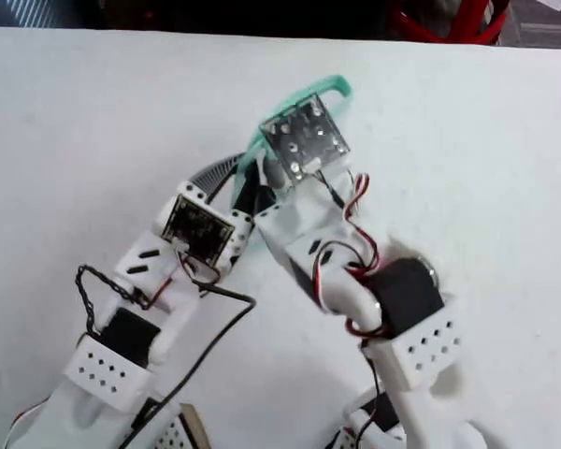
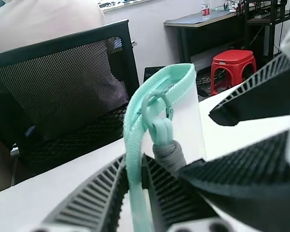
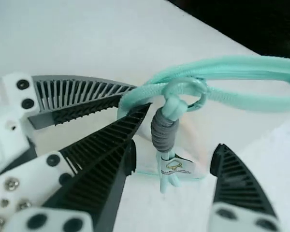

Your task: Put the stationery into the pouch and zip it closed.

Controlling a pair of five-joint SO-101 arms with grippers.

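The white pouch (image 2: pixel 187 121) has a mint zipper edge (image 1: pixel 329 89) and lies under both arms at mid-table. My left gripper (image 2: pixel 134 163) is shut on that mint edge, with a grey finger (image 2: pixel 87 203) on one side and a black one on the other. The mint zipper pull (image 3: pixel 165 129), wrapped in grey, hangs from its ring on the pouch (image 3: pixel 241 113). My right gripper (image 3: pixel 179 140) is open, with the pull in the gap between its black fingers (image 3: pixel 104 162). In the high view the right wrist mount (image 1: pixel 304 140) covers the pouch's middle.
The white table (image 1: pixel 467 122) stretches bare on all sides of the arms. Black cables (image 1: pixel 206 351) trail from the left arm toward the front. Beyond the far edge stand a black mesh chair (image 2: pixel 63 87) and a red stool (image 2: pixel 232 63).
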